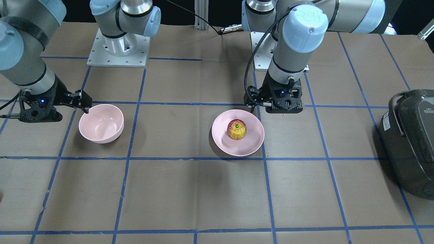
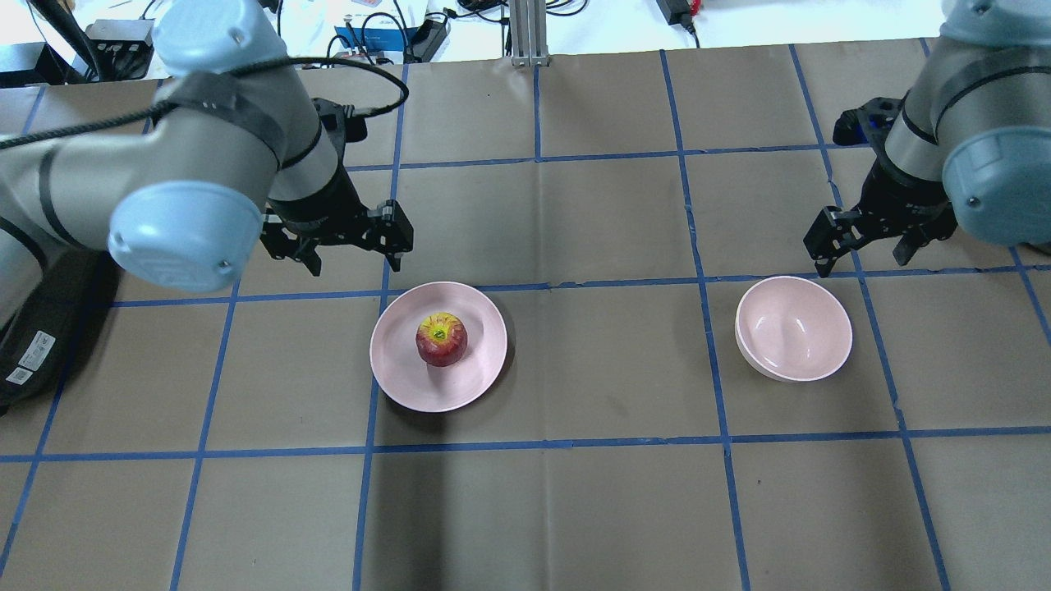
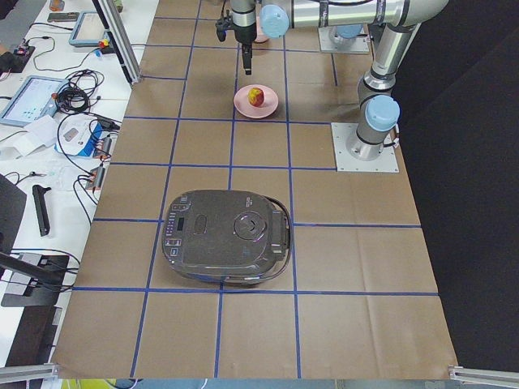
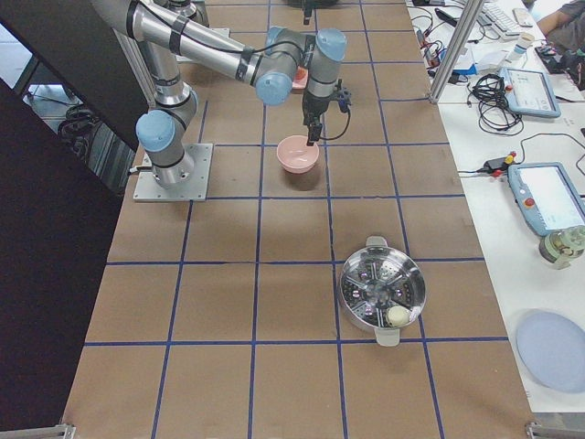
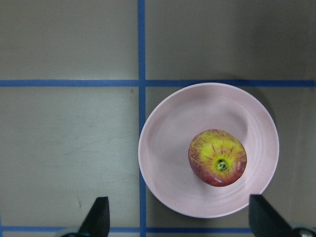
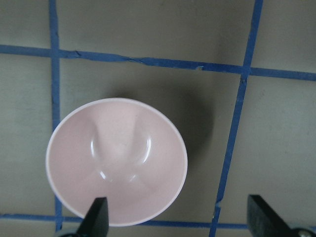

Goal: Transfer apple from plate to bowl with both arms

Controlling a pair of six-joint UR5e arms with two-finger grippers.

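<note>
**Transfer status: apple not yet lifted**

Overhead exterior: the apple (image 2: 442, 340) is sitting upright near the middle of the plate (image 2: 406, 386), with its stem dimple facing up. The bowl (image 2: 793, 340) is standing empty, well apart from the plate. The left gripper (image 2: 357, 256) is hovering near the plate with its fingers spread and carrying nothing. The right gripper (image 2: 862, 256) is hovering near the bowl, likewise spread and empty.

Exterior front-facing: neither gripper is touching the apple, plate or bowl.

Exterior left and exterior right: each arm is pointing its gripper downward above its own dish. The apple is showing on the plate, and the bowl's interior is showing bare.

Left wrist-mounted: the apple is lying below and ahead of the parted fingertips, off to one side of the gap's centre.

Right wrist-mounted: the bowl is lying under one fingertip rather than between both.

Assessment: no stage of the transfer is appearing complete. Grasping, lifting, carrying (probably passing between the arms) and releasing into the bowl are all outstanding.
</note>
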